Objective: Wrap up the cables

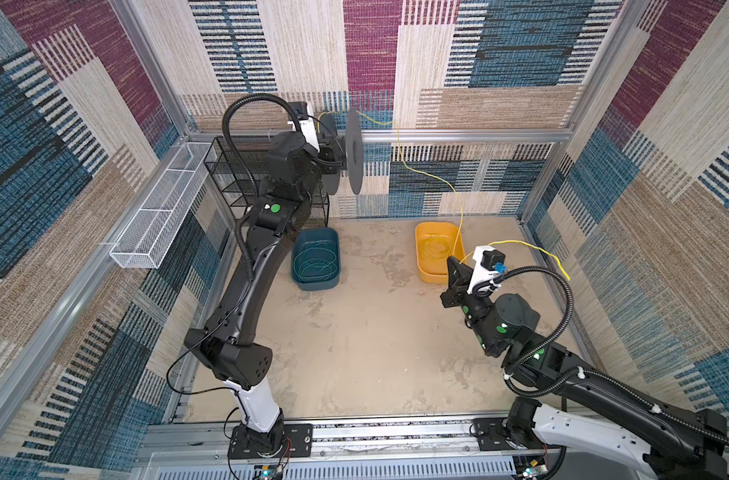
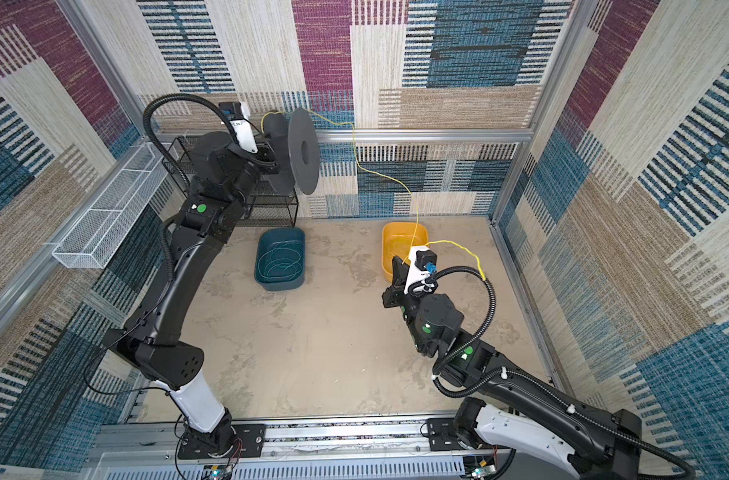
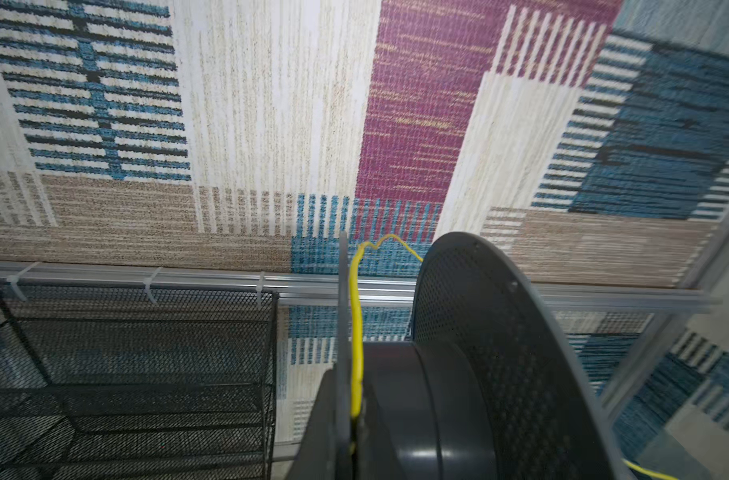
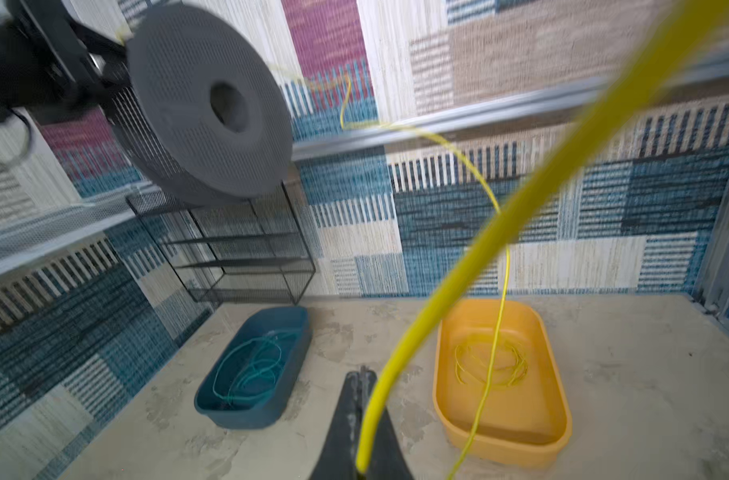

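With left pincer (image 2: 271, 160) clamped on the raised spool (image 1: 353, 151) and right pincer (image 4: 359, 386) pinching the cable (image 1: 427, 172), which runs from spool out over the yellow bin (image 1: 437, 276), best hold it lightly taut and guide it between flanges

We saw a thin yellow cable (image 4: 516, 212) strung through the air. One end lay against the hub of the spool (image 3: 400, 415), just inside a flange. From there it sagged in kinks along the back wall (image 1: 461, 212) and dropped over the yellow tub (image 4: 504, 453). The right gripper (image 4: 360, 376) pinched it, and the free end (image 1: 567, 277) arced past. More yellow wire lay in a loose round coil (image 4: 492, 361) in that tub; whether it was the same wire, we could not tell. A teal cable (image 4: 246, 370) lay coiled in the blue tub (image 4: 238, 415).
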### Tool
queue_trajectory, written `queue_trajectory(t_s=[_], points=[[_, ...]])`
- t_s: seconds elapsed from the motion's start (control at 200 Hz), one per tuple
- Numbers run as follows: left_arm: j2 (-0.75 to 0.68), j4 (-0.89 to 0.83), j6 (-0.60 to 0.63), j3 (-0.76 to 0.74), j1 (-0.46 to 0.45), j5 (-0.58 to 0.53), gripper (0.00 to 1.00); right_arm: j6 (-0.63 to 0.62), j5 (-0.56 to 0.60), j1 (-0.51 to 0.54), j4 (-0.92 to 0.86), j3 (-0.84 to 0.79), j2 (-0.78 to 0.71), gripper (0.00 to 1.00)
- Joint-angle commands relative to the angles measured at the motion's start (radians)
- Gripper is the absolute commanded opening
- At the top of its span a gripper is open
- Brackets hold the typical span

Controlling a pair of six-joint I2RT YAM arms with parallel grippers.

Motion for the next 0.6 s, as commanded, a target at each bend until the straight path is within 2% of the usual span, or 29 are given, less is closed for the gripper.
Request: queue_trajectory(t_s=[0.0,0.085,0.155,0.205,0.285,0.396,0.471,0.516,0.596], points=[[-0.031,0.013,-0.169,0.012,0.040,0.143,0.00,0.128,-0.131,0.003,-0.074,-0.066,0.025,0.00],[-0.045,0.061,-0.276,-0.005,0.080,0.145,0.00,0.147,-0.178,0.070,-0.025,-0.149,0.041,0.00],[-0.034,0.086,-0.397,0.011,0.129,0.205,0.00,0.172,-0.146,0.153,-0.066,-0.144,0.119,0.00],[-0.027,0.106,-0.440,0.023,0.146,0.226,0.00,0.184,-0.154,0.181,-0.058,-0.154,0.159,0.00],[-0.020,0.106,-0.435,0.042,0.147,0.180,0.00,0.177,-0.143,0.244,0.012,-0.192,0.168,0.00],[-0.015,0.105,-0.392,0.035,0.135,0.041,0.00,0.169,-0.094,0.356,-0.003,-0.149,0.183,0.00],[-0.003,0.145,-0.444,0.017,0.141,0.034,0.00,0.159,-0.133,0.406,0.001,-0.105,0.244,0.00],[0.010,0.155,-0.455,0.025,0.137,0.032,0.00,0.134,-0.118,0.462,0.023,-0.085,0.285,0.00],[0.055,0.117,-0.386,0.083,0.096,-0.062,0.00,0.091,-0.048,0.563,0.038,-0.033,0.346,0.00]])
